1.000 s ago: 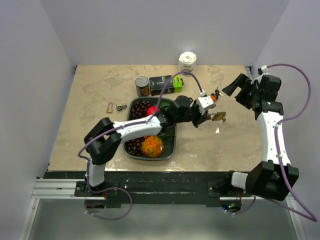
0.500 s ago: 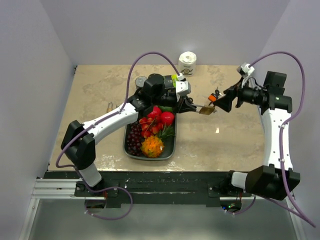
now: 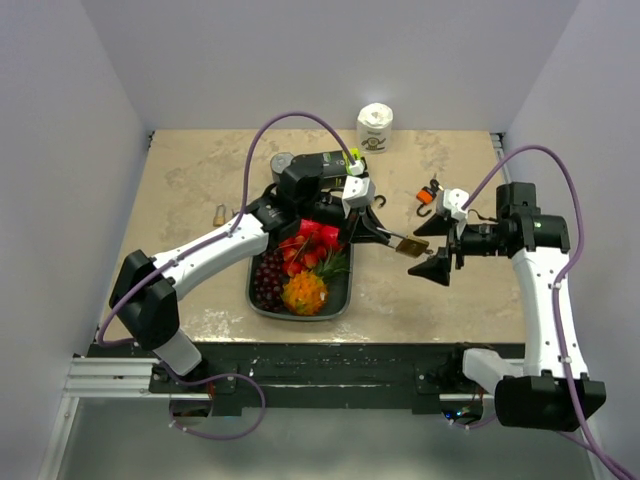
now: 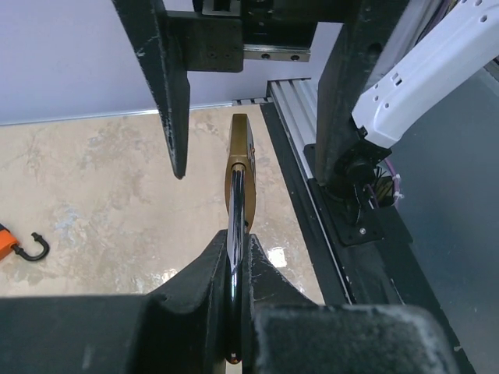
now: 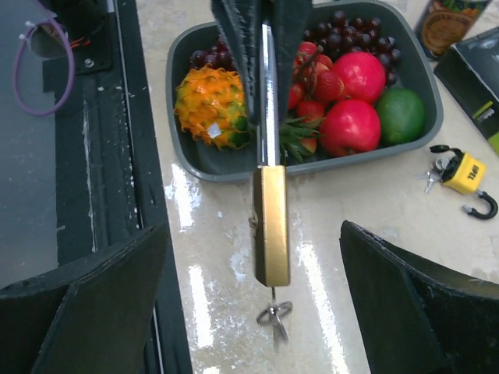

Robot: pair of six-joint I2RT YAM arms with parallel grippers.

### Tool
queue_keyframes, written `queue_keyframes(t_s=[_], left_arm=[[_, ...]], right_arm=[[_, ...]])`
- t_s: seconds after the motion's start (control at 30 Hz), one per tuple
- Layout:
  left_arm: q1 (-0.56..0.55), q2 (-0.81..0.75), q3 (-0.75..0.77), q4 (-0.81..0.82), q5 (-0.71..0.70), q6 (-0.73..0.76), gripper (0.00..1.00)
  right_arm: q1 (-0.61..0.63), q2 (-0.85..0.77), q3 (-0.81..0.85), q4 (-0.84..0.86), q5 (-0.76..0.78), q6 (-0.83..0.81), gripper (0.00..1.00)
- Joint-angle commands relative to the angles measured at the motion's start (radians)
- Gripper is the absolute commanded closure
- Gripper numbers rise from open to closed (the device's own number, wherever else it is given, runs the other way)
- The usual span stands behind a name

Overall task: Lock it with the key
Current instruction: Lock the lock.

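Note:
My left gripper is shut on the steel shackle of a brass padlock and holds it level above the table, just right of the fruit tray. The brass body points at the right gripper, and a key on a ring hangs from its end. My right gripper is open, with one finger on each side of the padlock's key end and touching nothing. The same fingers show beyond the padlock in the left wrist view.
A grey tray of fruit sits under the left arm. An orange padlock and a yellow padlock lie on the table behind. A paper roll, a black box, a can and small items stand farther back and left.
The left gripper carried the padlock up and to the left. The right arm swung down and inward, so its open fingers now straddle the padlock's key end.

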Motion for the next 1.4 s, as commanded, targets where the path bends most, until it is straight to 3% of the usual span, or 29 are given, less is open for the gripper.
queue_keyframes(t_s=[0.0,0.07,0.17,0.43,0.57,0.7,0.83,1.13,1.37], left_arm=[[0.006,-0.057,0.012,0.145,0.067,-0.057,1.0],[0.006,-0.054,0.009,0.181,0.073,-0.12,1.0],[0.006,-0.048,0.015,0.208,0.084,-0.158,1.0],[0.006,-0.057,0.023,0.205,0.081,-0.167,1.0],[0.005,-0.06,0.021,0.179,0.077,-0.131,1.0],[0.008,-0.062,0.023,0.163,0.087,-0.111,1.0],[0.019,-0.062,0.026,0.151,0.09,-0.103,1.0],[0.036,-0.063,0.006,0.154,0.093,-0.108,1.0],[0.036,-0.056,0.004,0.18,0.094,-0.138,1.0]], right_arm=[[0.033,-0.046,-0.019,0.009,-0.016,-0.01,0.07],[0.04,-0.058,-0.042,0.114,-0.015,0.086,0.1],[0.092,-0.078,-0.063,0.243,0.016,0.192,0.22],[0.155,-0.066,-0.059,0.305,0.047,0.258,0.49],[0.16,-0.052,-0.048,0.281,0.048,0.24,0.52],[0.164,-0.021,-0.024,0.21,0.063,0.171,0.46],[0.164,-0.013,-0.016,0.178,0.082,0.137,0.47],[0.166,-0.01,-0.01,0.195,0.068,0.137,0.67],[0.177,0.008,0.006,0.208,0.047,0.159,0.69]])
